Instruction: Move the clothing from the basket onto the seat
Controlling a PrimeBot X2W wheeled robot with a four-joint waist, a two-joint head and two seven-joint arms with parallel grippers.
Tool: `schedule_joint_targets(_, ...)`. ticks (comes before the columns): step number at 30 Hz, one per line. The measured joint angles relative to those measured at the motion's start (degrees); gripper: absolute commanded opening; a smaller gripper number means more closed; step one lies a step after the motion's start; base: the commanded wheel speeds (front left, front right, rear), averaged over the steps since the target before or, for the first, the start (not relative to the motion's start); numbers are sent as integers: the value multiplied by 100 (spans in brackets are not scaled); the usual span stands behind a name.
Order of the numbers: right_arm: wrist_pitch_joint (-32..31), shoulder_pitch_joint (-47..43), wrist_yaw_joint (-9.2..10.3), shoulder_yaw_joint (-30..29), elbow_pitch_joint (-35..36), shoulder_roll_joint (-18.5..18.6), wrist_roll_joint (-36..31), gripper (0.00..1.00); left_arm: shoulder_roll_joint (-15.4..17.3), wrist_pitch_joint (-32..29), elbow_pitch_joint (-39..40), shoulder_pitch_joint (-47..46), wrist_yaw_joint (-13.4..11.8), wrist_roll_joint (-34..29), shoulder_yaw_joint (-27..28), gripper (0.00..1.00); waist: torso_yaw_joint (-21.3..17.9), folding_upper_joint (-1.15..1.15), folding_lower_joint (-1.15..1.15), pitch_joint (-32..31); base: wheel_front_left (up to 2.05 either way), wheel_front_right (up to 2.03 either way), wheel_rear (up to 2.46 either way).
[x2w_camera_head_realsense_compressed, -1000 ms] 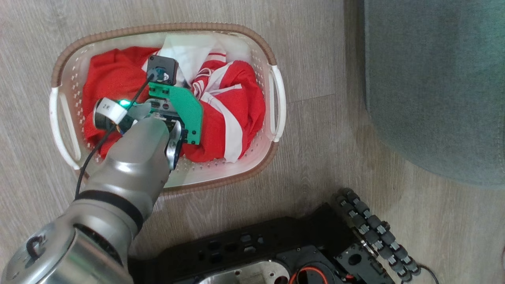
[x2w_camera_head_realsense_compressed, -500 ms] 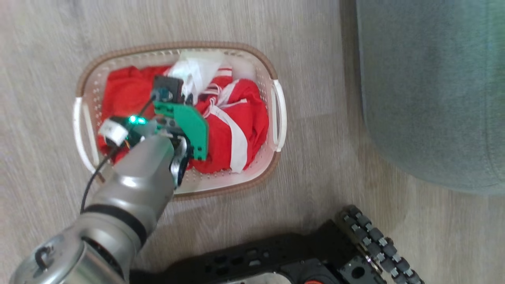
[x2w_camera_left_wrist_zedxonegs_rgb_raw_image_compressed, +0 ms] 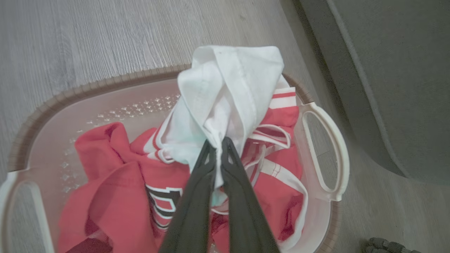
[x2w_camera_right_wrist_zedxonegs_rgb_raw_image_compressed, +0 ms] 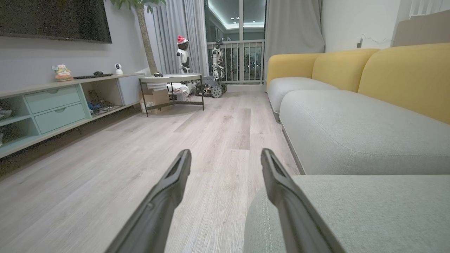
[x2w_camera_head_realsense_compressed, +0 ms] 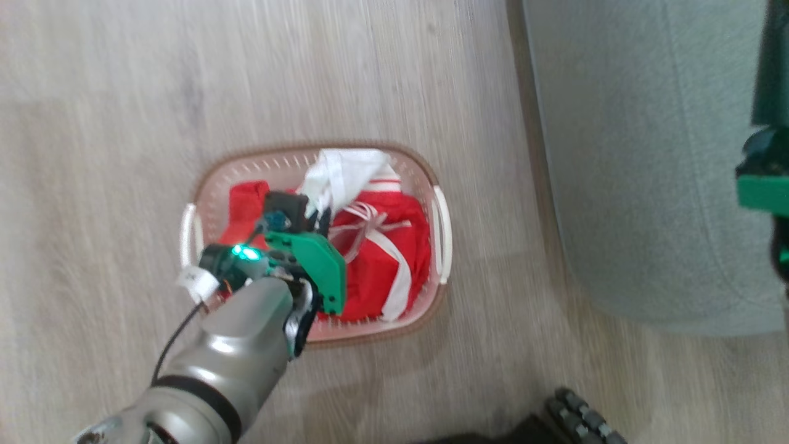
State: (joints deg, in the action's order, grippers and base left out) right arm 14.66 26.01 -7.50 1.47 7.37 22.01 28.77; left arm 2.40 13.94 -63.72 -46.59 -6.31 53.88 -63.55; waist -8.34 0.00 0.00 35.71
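While clamped on the white panel of red clothing (x2w_camera_left_wrist_zedxonegs_rgb_raw_image_compressed: 228, 80), left pincer (x2w_camera_left_wrist_zedxonegs_rgb_raw_image_compressed: 217, 142) over cream basket (x2w_camera_left_wrist_zedxonegs_rgb_raw_image_compressed: 105, 82), right pincer (x2w_camera_right_wrist_zedxonegs_rgb_raw_image_compressed: 225, 154) parted, above grey-green seat (x2w_camera_right_wrist_zedxonegs_rgb_raw_image_compressed: 351, 203).

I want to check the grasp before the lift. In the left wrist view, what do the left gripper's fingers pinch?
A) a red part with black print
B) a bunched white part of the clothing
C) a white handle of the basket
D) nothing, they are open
B: the left gripper has its two dark fingers pressed together on a bunched white fold of the clothing, not touching the basket handles.
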Motion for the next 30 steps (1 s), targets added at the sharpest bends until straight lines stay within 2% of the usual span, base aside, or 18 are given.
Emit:
schedule_joint_targets(4, 1, -288, 0, 59, -83, -19, -58, 100, 0, 26, 254, 205, -20, -64, 24, 0, 102, 0, 0, -490, 0, 0, 0)
schedule_joint_targets(11, 0, -647, 0, 201, -200, -134, -172, 100, 13, 27, 806, 603, -27, -681, 701, 0, 315, 0, 0, -1261, 0, 0, 0)
schedule_joint_targets(19, 0, -1165, 0, 269, -380, -270, -320, 100, 250, 27, 1860, 1524, -23, -1549, 1564, 0, 562, 0, 0, -2121, 0, 0, 0)
schedule_joint_targets(30, -1, -1607, 0, 374, -577, -458, -446, 100, 519, 27, 3155, 2061, 29, -2262, 2161, 0, 778, 0, 0, -2880, 0, 0, 0)
